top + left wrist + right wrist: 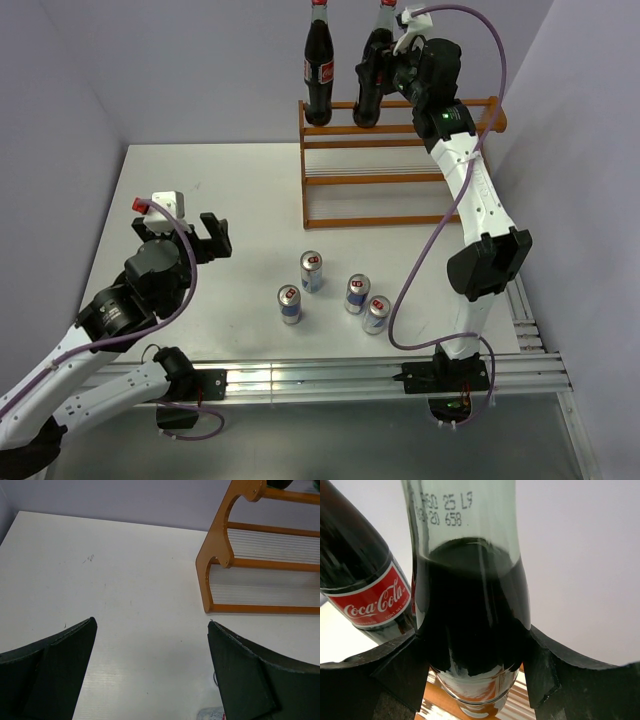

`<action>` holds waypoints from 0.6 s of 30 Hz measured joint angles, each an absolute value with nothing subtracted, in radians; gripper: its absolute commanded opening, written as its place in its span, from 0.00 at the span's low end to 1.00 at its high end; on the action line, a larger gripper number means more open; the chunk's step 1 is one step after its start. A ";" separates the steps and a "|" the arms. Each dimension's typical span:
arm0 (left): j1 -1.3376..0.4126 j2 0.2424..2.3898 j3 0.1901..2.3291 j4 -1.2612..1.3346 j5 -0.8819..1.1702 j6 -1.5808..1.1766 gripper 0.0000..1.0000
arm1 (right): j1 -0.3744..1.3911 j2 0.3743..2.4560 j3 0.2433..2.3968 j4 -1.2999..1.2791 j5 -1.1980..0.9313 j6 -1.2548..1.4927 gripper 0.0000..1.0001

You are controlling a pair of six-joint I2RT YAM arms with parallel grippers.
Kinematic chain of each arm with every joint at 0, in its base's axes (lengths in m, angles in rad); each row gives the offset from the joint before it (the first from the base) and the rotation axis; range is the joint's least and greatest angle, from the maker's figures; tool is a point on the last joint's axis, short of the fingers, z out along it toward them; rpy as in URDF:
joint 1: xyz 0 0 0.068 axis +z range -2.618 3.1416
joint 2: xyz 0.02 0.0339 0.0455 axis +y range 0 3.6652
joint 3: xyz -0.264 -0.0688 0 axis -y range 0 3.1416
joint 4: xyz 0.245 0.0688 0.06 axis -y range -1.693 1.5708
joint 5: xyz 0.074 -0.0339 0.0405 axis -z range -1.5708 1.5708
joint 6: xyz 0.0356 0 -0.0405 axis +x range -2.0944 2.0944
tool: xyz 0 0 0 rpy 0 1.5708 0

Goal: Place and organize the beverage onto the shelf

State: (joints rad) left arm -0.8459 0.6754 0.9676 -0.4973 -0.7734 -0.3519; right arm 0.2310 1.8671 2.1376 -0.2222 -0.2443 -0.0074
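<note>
The orange-brown shelf [400, 165] stands at the back of the table. Two cola bottles are on its top tier: the left one [319, 75] upright and free, the right one [366, 108] held at a tilt. My right gripper [378, 65] is shut on the right bottle's body; in the right wrist view both fingers [395, 675] press the dark bottle [470, 595], with the other bottle [365, 590] to its left. Four blue-and-silver cans [311, 271], [289, 304], [357, 293], [377, 314] stand on the table in front. My left gripper [190, 235] is open and empty, left of the cans.
In the left wrist view my open left gripper [151, 622] hovers over the white table [125, 580], with the shelf's left end post [220, 565] ahead to the right. Purple walls close in the back and both sides.
</note>
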 measured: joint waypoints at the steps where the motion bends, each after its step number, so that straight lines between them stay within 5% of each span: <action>1: -0.846 0.668 0.964 -0.490 -0.771 -0.352 1.00 | 0.231 1.868 2.138 -0.221 -0.253 -0.003 0.00; 18: -0.846 0.663 0.947 -0.468 -0.743 -0.341 0.99 | 0.233 1.916 2.138 -0.123 -0.354 0.010 0.00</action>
